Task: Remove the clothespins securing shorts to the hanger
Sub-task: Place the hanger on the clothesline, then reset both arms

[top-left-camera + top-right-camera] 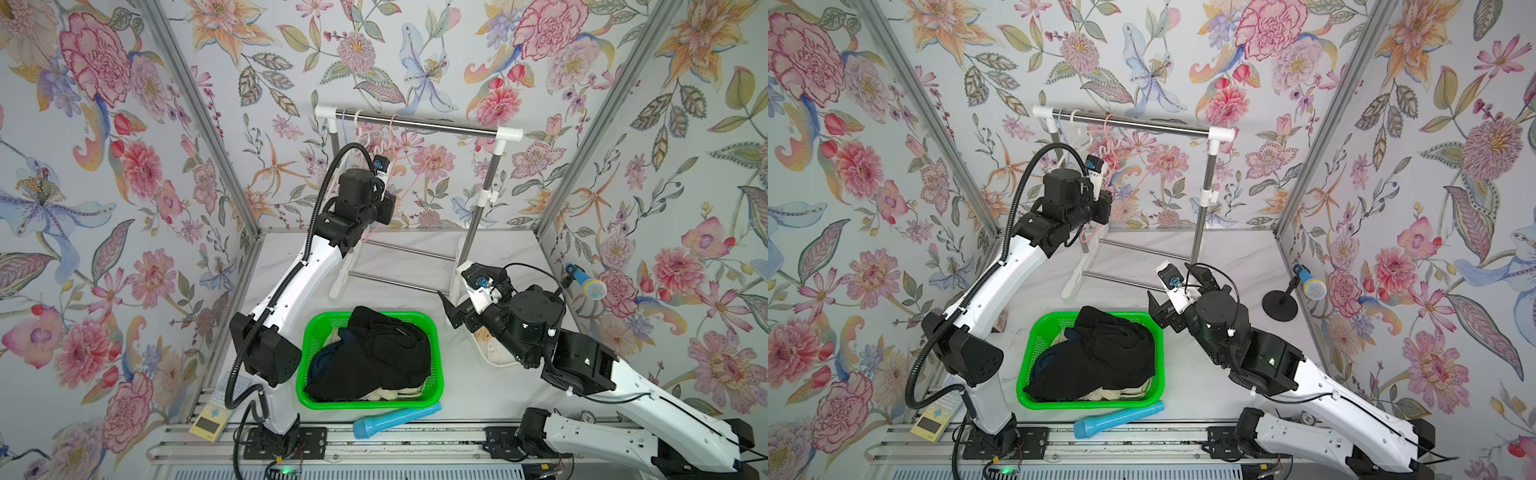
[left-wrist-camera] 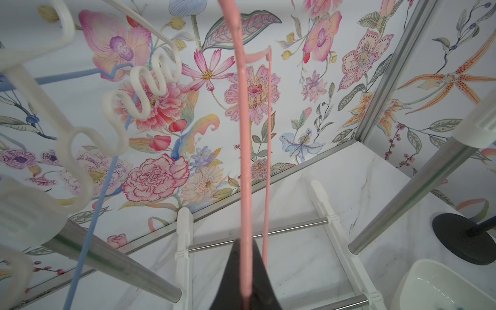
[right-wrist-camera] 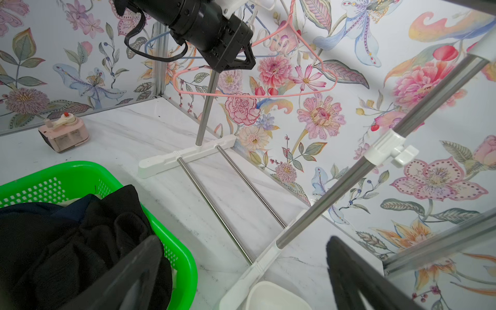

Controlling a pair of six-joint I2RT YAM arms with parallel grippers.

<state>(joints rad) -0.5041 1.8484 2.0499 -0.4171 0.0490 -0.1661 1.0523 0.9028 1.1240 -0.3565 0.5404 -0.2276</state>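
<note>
Shorts [image 1: 374,353] heaped in green basket [image 1: 302,365]; no clothespins visible. My left gripper [image 2: 245,268] pinches bare pink hanger [image 2: 243,134], right gripper [image 3: 243,241] gapes empty. Best: release hanger gently, avoid swinging rack [image 1: 415,123].

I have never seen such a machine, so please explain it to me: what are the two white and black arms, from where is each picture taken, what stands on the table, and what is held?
These are two robot arms, each ending in a two-finger gripper. Two pictures look down on the whole scene from above. The other two come from a camera on each arm's wrist.

On the table stand a clothes rack and a green basket with the shorts piled in it. A blue tube lies in front of the basket.

The left gripper is shut on the pink hanger, which hangs on the rack. The right gripper is open and holds nothing.
</note>
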